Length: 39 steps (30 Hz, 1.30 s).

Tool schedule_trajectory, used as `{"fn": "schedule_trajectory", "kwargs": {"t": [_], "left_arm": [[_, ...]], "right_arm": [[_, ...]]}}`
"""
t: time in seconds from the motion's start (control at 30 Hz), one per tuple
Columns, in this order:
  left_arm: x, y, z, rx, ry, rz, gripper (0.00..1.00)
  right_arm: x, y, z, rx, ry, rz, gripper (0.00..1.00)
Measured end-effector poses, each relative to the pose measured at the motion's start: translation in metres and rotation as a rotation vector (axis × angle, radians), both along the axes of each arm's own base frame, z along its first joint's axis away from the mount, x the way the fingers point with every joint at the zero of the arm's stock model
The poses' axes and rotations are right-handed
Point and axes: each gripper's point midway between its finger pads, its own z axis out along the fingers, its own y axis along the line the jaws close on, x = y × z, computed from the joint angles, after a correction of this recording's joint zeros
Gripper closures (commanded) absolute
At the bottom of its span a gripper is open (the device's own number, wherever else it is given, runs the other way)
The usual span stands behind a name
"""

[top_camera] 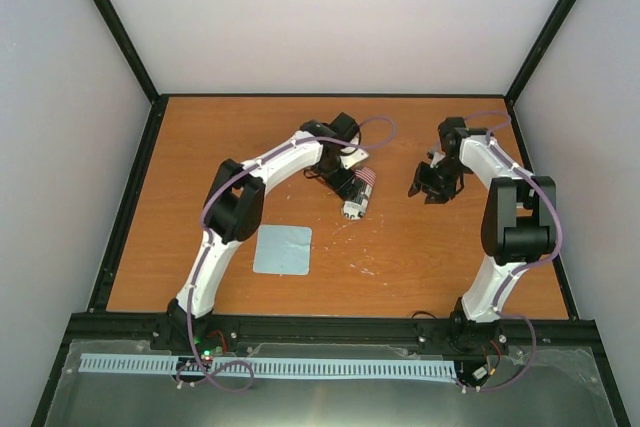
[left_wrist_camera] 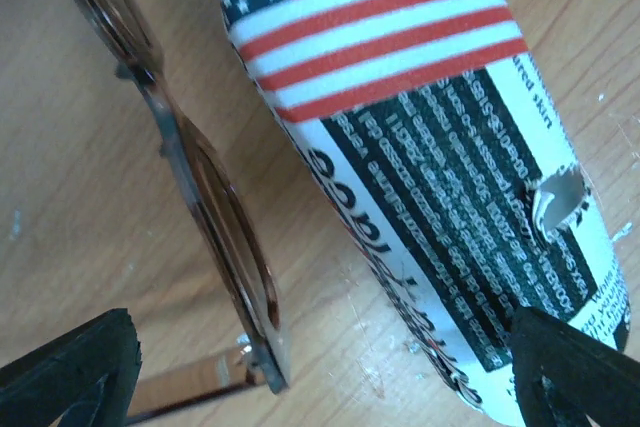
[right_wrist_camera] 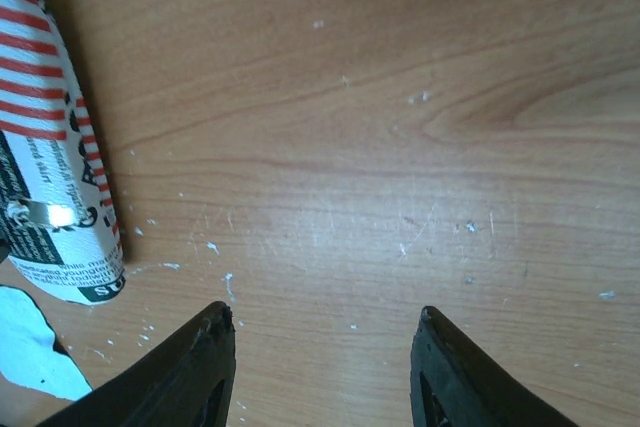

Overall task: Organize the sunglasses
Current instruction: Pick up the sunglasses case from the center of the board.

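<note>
Sunglasses (left_wrist_camera: 205,209): lay on desk (right_wrist_camera: 420,97), just beside flag case (left_wrist_camera: 420,137), long axis approx. parallel w/ it.
Left tool (left_wrist_camera: 325,362): wide open, empty, above both; nearer arm.
Right tool (right_wrist_camera: 322,332): open, empty, further off.

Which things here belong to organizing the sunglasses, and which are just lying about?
For the job:
- sunglasses
- left gripper, open above them

Lying about:
- case, beside the sunglasses; may be where they go later
- cloth, apart from both, nearer the arm bases
</note>
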Motion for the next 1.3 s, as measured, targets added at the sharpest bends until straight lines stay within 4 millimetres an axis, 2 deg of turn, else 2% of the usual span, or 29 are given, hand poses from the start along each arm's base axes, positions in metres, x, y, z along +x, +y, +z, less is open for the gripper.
{"fn": "schedule_trajectory", "kwargs": {"t": [0.13,0.4,0.63,0.77,0.93,1.03,1.17,1.3], "left_arm": [[-0.008,0.003,-0.002,0.026,0.022,0.006,0.0],[-0.022,-0.006,0.0,0.047,0.025,-0.025,0.01],[-0.015,-0.001,0.018,0.097,-0.08,-0.014,0.01],[-0.011,-0.002,0.034,0.075,-0.123,-0.006,0.11],[-0.025,-0.015,0.036,0.023,-0.072,-0.04,0.22],[-0.04,-0.026,0.035,-0.009,-0.024,-0.073,0.21],[-0.057,-0.036,0.032,-0.028,0.021,-0.11,0.13],[-0.064,-0.036,0.021,-0.007,0.045,-0.12,0.09]], "right_arm": [[-0.008,0.003,-0.008,0.024,0.021,0.002,0.52],[-0.013,0.006,-0.003,0.045,-0.012,0.001,0.52],[-0.022,0.008,-0.012,0.059,0.009,-0.002,0.52],[-0.025,0.01,-0.014,0.07,0.014,-0.001,0.53],[-0.027,0.012,-0.015,0.086,0.019,0.001,0.57],[-0.028,0.013,-0.016,0.093,0.018,0.008,0.61],[-0.028,0.015,-0.017,0.103,0.017,0.009,0.62],[-0.026,0.015,-0.017,0.107,0.01,0.011,0.62]]}}
